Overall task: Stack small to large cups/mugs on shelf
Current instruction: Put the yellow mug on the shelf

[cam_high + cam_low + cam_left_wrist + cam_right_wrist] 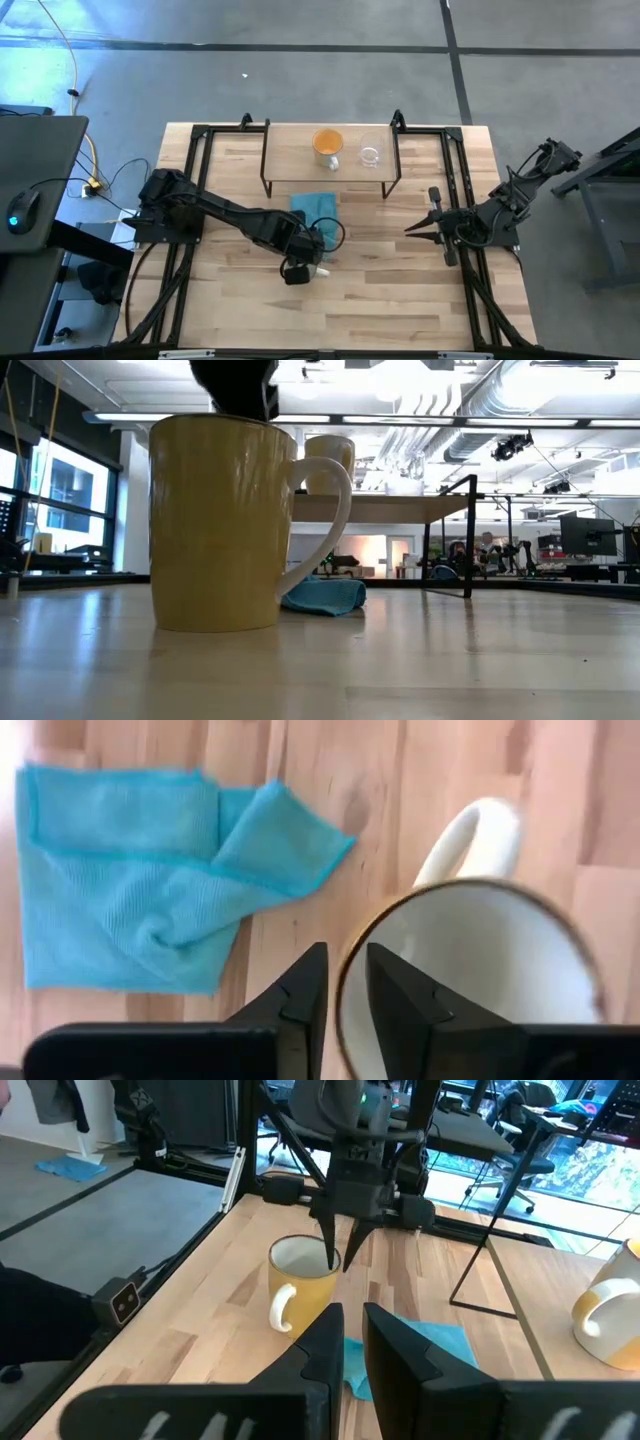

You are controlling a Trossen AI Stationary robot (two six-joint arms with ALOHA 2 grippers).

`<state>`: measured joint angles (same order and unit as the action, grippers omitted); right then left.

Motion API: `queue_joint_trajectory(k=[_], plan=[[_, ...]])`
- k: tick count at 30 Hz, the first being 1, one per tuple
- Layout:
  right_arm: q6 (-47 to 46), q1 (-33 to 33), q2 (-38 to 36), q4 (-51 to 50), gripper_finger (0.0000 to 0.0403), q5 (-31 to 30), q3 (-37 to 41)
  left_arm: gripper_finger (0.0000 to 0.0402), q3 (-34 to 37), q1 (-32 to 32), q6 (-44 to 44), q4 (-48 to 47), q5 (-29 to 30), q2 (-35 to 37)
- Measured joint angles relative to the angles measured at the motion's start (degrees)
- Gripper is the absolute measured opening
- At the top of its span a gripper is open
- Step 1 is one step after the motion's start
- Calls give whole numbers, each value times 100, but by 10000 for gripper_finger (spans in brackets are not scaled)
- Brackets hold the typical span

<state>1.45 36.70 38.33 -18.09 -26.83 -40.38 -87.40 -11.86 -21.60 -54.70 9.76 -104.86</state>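
The large cream-yellow mug (305, 1285) stands upright on the table, in front of the shelf; the low view shows it close up (225, 525) with its pale handle (325, 530). My left gripper (346, 955) (303, 262) is above it and part open. On the shelf (330, 180) stand the orange mug (328, 145) and the clear glass cup (370, 155). My right gripper (352, 1315) waits shut at the table's right side (410, 229), pointing toward the middle, touching nothing. My left gripper is coming to the cream-yellow mug's rim (343, 995), at a spot away from the handle (470, 830). The fingers are still above the rim, one (305, 995) on each side of it. The fingers come from above, pointing down (335, 1245). The mug stands upright with its base on the table.
A crumpled teal cloth (140, 880) (315, 205) lies on the table between the mug and the shelf. The shelf's thin black legs (265, 185) stand near it. Black frame rails run along the table's left and right sides (460, 190).
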Motion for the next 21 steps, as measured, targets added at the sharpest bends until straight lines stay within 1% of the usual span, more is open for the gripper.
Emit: queue_joint_trajectory(k=[4, 7, 12, 16, 21], plan=[[0, 1, 2, -22, 33, 10, 0, 47, -121, -2, 77, -165, 8, -4], [-17, 1, 4, -50, 33, 47, 0, 39, -91, 0, 181, -167, -282, -7], [-17, 1, 34, -73, 33, 55, 0, 33, -91, -4, 183, -193, -224, -11], [-58, 1, 139, -80, 33, 83, 0, 46, -91, -2, 183, -238, -67, -11], [-72, 1, 347, -79, 33, 217, 0, 76, -91, -3, 181, -239, -27, -11]])
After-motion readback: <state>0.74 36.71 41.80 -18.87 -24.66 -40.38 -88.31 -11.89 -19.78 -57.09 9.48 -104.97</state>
